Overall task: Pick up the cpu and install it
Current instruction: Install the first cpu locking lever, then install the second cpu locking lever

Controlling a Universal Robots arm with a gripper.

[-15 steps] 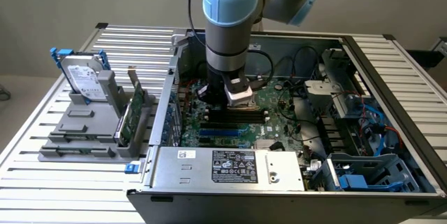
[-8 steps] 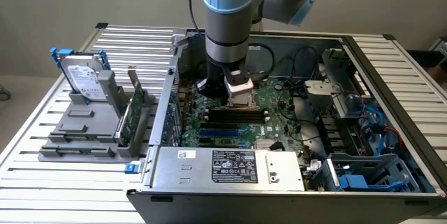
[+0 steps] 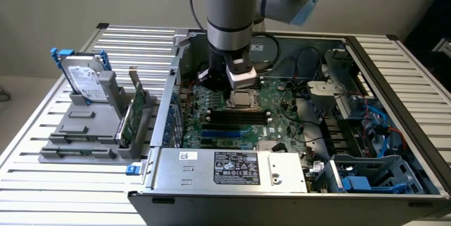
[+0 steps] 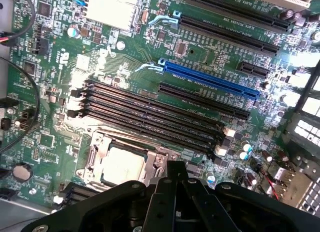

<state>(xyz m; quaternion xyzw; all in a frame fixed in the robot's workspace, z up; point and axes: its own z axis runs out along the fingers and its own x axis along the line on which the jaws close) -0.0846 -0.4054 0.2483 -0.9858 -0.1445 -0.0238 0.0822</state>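
The arm reaches down into the open computer case [image 3: 394, 104], its gripper [image 3: 242, 81] hanging just above the motherboard [image 3: 282, 115], a little toward the exterior view's left of the CPU socket [image 3: 244, 99]. In the wrist view the gripper [image 4: 176, 173] shows as a black body whose fingers are brought together with nothing between them.

The cpu [image 4: 121, 165] lies flat inside the socket frame [image 4: 97, 154] on the board, its pale metal top facing up; the gripper's tip sits just beside it rather than on it. From the exterior view the chip itself is hard to tell apart from the frame around it.

Close by the socket run four black memory slots [image 4: 150, 111], side by side, and beyond them a long blue expansion slot [image 4: 210, 79] with several black ones (all unfilled). A pale square heatsink [image 4: 112, 6] stands farther off on the board. Black cables [image 3: 303, 59] loop over the board behind the arm, and a metal bracket [image 3: 328, 88] stands at the exterior view's right of the socket, near blue drive bays [image 3: 366, 178] and red and blue wiring.

Along the case's near edge lies the power supply [image 3: 233, 170] with its black label. Outside the case, on the slatted table [image 3: 42, 184], a grey holder [image 3: 88, 131] carries an upright hard drive [image 3: 84, 81] and a green card [image 3: 134, 112] standing on edge.
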